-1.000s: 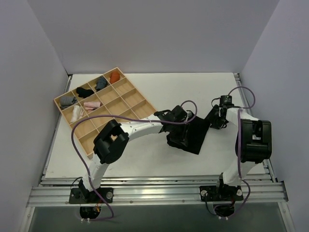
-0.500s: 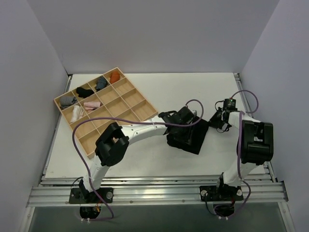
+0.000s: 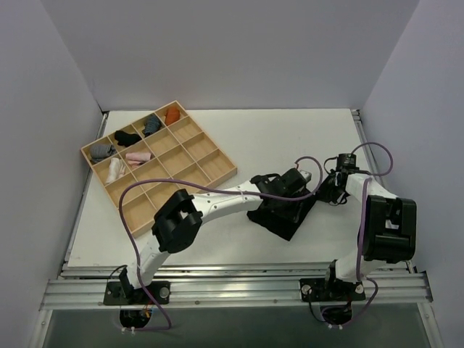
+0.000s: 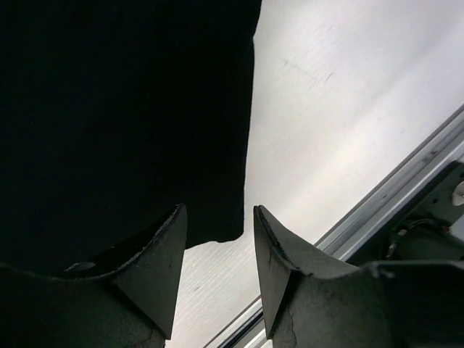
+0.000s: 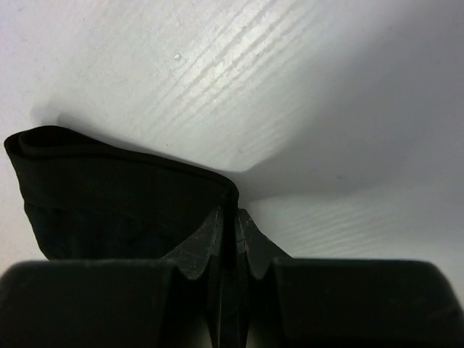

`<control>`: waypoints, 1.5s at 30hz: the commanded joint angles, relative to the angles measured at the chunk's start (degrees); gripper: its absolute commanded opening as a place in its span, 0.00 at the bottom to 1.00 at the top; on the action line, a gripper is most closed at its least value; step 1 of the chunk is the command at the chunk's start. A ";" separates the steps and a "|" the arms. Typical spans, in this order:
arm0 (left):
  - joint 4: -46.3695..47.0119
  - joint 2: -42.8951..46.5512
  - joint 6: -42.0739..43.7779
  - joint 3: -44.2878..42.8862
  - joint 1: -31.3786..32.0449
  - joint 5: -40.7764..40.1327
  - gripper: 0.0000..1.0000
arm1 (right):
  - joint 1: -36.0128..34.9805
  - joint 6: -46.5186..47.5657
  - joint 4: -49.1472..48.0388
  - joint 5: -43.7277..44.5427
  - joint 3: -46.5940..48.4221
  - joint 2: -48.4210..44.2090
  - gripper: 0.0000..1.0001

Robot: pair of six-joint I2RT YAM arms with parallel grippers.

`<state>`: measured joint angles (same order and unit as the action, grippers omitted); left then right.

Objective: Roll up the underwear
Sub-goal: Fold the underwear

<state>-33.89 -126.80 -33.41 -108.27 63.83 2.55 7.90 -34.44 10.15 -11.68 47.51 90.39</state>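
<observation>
White tabletop point(image 3: 217, 243) runs from a metal rail point(image 3: 232, 291) at the near edge, where both arm bases are bolted, back to pale walls point(image 3: 232, 58).

Just past the rail, right of centre, the underwear point(image 3: 283, 223) lies on the table as a flat black fabric, one corner pointing near. The left arm reaches across from the near left, trailing a purple cable point(image 3: 145, 190), and the left gripper point(image 3: 290, 199) hangs low over the far part of the underwear. In the left wrist view its fingers point(image 4: 163, 254) stand apart and grip nothing. The underwear point(image 4: 123, 109) fills the upper left of that view, with its corner ending between the tips of the left gripper point(image 4: 217, 212) and bare table to the right.

At the garment's far right corner sits the right gripper point(image 3: 325, 190). In its wrist view, the right gripper point(image 5: 230, 212) has its fingers pressed together, pinching the folded edge of the underwear point(image 5: 109, 196).

Farther back on the left, a wooden tray point(image 3: 233, 172) sits at an angle. Its far left compartments hold small rolled bundles: white point(image 3: 114, 170), grey point(image 3: 101, 151), pink point(image 3: 138, 156), black point(image 3: 127, 137) and orange point(image 3: 172, 115).
</observation>
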 commanded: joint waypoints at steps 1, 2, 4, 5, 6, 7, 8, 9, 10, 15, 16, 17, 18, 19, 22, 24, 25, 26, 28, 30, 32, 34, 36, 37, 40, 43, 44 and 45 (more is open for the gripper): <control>1.97 1.29 2.03 2.88 1.82 -1.84 0.51 | 0.10 -1.77 4.61 1.41 -1.36 -3.37 0.00; 2.85 1.82 2.21 4.19 2.78 -2.37 0.51 | 0.10 -2.47 4.61 1.14 -1.62 -3.64 0.00; 6.09 3.84 2.65 8.41 3.84 -4.04 0.51 | 0.10 -2.92 4.53 1.22 -2.50 -4.43 0.00; 6.90 4.28 2.65 9.47 4.10 -4.30 0.51 | 0.10 -3.00 4.53 1.14 -2.77 -4.61 0.00; 7.43 4.72 2.65 10.26 4.63 -4.48 0.51 | 0.10 -3.27 4.61 1.14 -2.94 -4.78 0.00; 7.96 4.72 2.65 11.05 4.89 -4.57 0.51 | 0.10 -3.36 4.61 1.05 -3.29 -4.96 0.00; 7.96 4.64 2.73 11.24 5.07 -4.74 0.51 | 0.01 -3.44 4.61 0.96 -3.38 -4.96 0.00; 7.79 4.37 3.00 11.32 5.51 -5.35 0.51 | 0.01 -3.79 4.61 0.87 -3.56 -5.05 0.00; 7.09 4.20 3.26 11.41 5.77 -5.88 0.51 | 0.01 -3.97 4.44 0.70 -3.82 -5.31 0.00; 5.94 2.97 3.44 12.03 6.65 -7.64 0.53 | -0.25 -4.76 4.17 0.69 -4.26 -6.10 0.00; 5.94 2.88 3.35 12.12 6.74 -7.91 0.53 | -0.17 -4.94 4.26 0.70 -4.44 -6.28 0.00; 5.59 2.88 3.35 12.20 7.00 -8.17 0.53 | -0.34 -5.11 4.26 0.78 -4.79 -6.45 0.00; 5.33 2.70 3.26 12.20 7.18 -8.61 0.53 | -0.34 -5.20 4.17 0.78 -4.97 -6.63 0.00; 4.45 2.53 3.26 12.03 7.62 -9.92 0.53 | -0.43 -5.55 4.17 0.87 -5.23 -6.98 0.00; 0.86 1.21 3.09 10.45 8.06 -12.03 0.53 | -0.61 -6.17 4.00 0.78 -5.76 -7.68 0.00; -0.47 -0.02 2.82 9.22 8.41 -14.14 0.52 | -0.87 -6.87 3.82 0.78 -6.02 -8.21 0.00; -1.17 -0.37 2.74 8.95 8.50 -14.67 0.52 | -0.87 -7.22 3.91 0.87 -6.02 -8.39 0.00; -1.35 -0.81 2.30 8.95 8.85 -15.63 0.52 | -1.04 -7.75 3.82 0.78 -6.20 -8.56 0.00; -1.53 -1.16 1.86 8.95 9.29 -16.52 0.51 | -1.22 -8.28 3.73 0.78 -6.55 -9.18 0.00; -1.71 -1.43 0.98 9.13 9.73 -17.40 0.48 | -1.22 -8.54 3.82 0.87 -6.64 -9.44 0.00; -1.53 -1.60 0.45 9.48 9.91 -17.66 0.44 | -1.31 -8.54 4.08 1.05 -6.81 -9.62 0.00; -2.40 -1.87 -0.08 9.39 10.17 -19.24 0.36 | -1.31 -8.72 4.35 1.14 -6.81 -9.88 0.00; -3.28 -2.31 -1.04 9.04 10.26 -20.03 0.23 | -1.31 -8.89 4.44 1.14 -6.81 -10.32 0.00; -3.98 -2.31 -1.31 8.87 10.26 -20.56 0.19 | -1.31 -9.16 4.44 1.14 -6.73 -10.32 0.00; -4.17 -1.43 -1.75 8.78 10.17 -19.52 0.06 | -1.31 -8.99 4.96 1.49 -6.29 -10.50 0.00; -2.33 1.37 -2.10 9.74 10.08 -16.88 0.02 | -1.22 -7.67 7.33 4.46 -4.88 -10.50 0.00; -1.28 3.56 -1.84 10.26 10.08 -13.48 0.02 | -1.13 -6.53 9.43 5.61 -4.44 -10.41 0.00; 0.21 4.80 -1.84 12.10 9.91 -11.18 0.02 | -1.13 -6.00 10.49 6.66 -3.48 -10.15 0.00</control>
<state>-33.87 -126.26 -34.37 -98.19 73.49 -14.96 7.03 -42.17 14.48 -9.58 41.25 81.73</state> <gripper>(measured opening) 0.049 0.027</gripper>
